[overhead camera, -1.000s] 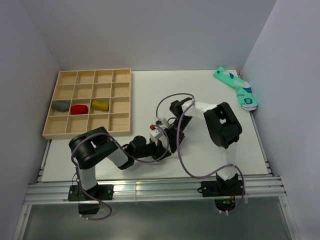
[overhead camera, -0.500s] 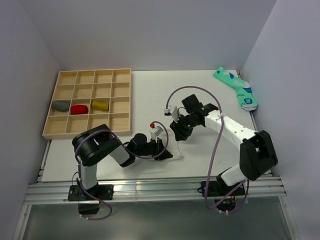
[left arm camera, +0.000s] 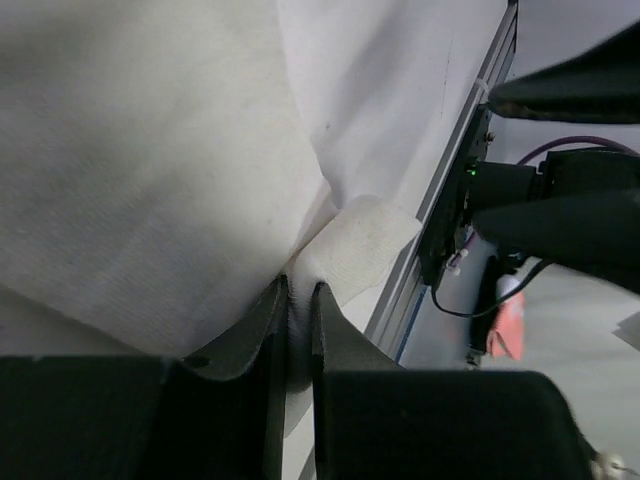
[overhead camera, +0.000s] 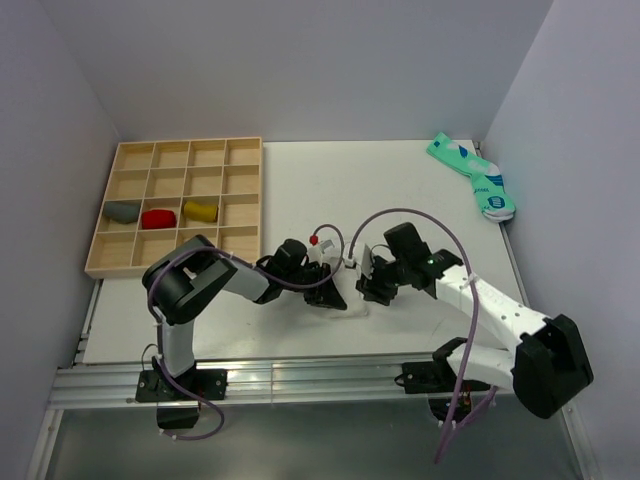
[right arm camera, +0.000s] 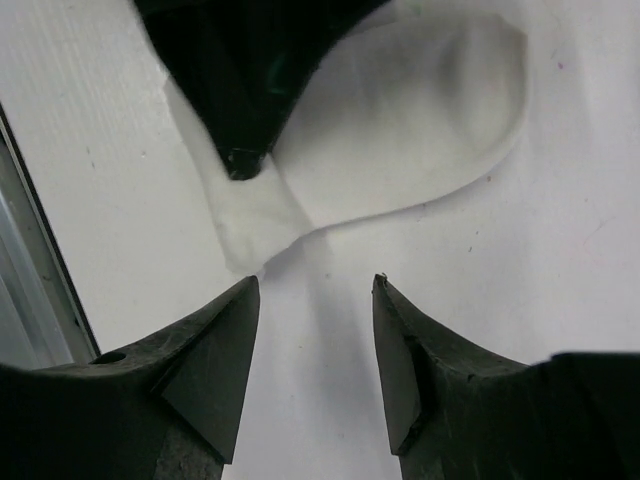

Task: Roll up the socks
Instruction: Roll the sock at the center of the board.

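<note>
My left gripper [left arm camera: 298, 300] pinches a corner of the limp, light white sock [right arm camera: 420, 110]; my open right gripper [right arm camera: 314, 284] should take its free edge.

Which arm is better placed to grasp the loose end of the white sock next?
Probably the right: the right pincer is open, facing the white sock; the left pincer is shut on it.

grey bundle [overhead camera: 123, 211], red bundle [overhead camera: 158, 218] in wooden tray [overhead camera: 241, 246]; teal socks [overhead camera: 473, 176]
</note>
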`<action>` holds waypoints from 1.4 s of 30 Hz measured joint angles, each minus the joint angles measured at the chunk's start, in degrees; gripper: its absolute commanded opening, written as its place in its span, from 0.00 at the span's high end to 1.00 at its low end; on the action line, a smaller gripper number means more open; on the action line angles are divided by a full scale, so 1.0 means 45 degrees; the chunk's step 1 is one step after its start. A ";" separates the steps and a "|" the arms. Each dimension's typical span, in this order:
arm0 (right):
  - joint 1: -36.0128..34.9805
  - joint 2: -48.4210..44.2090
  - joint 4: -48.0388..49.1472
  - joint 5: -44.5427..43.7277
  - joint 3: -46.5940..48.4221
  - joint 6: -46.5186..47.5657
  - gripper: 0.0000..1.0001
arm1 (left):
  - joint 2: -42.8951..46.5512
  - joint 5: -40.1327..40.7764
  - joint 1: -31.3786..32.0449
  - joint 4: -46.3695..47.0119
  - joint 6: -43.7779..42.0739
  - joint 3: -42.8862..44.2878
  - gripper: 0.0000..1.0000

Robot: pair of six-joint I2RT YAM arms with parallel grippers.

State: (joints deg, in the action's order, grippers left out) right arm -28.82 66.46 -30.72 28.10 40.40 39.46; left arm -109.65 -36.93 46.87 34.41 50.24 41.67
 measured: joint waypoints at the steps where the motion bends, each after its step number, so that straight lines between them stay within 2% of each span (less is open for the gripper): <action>1: -0.0073 -0.0306 0.0083 -0.0005 -0.0262 0.0209 0.43 | -0.0092 -0.0233 -0.0107 -0.0282 0.0078 0.0165 1.00; 8: -0.1520 -0.1753 0.0942 -0.0340 -0.1671 0.1054 0.40 | -0.0452 -0.1059 -0.0418 -0.2059 0.0544 0.1112 0.99; 15: -0.3434 -0.2059 0.1826 -0.1122 -0.2905 0.1243 0.39 | -0.0675 -0.1423 -0.0534 -0.2550 0.1117 0.1384 0.99; 23: -0.3925 -0.1880 0.3225 -0.2079 -0.3424 0.1496 0.39 | -0.0792 -0.1608 -0.0563 -0.2526 0.1477 0.1409 1.00; 31: -0.4430 -0.1574 0.3512 -0.2458 -0.3424 0.1481 0.41 | -0.0792 -0.1622 -0.0563 -0.2419 0.1617 0.1345 1.00; 42: -0.4886 -0.0330 0.4148 -0.3002 -0.3419 0.1384 0.54 | -0.0806 -0.1739 -0.0563 -0.2225 0.1724 0.1243 1.00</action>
State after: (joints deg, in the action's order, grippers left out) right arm -50.81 64.97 -12.05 14.59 25.02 45.69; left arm -113.27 -44.75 44.34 24.40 58.00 47.27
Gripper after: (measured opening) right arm 0.486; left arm 0.148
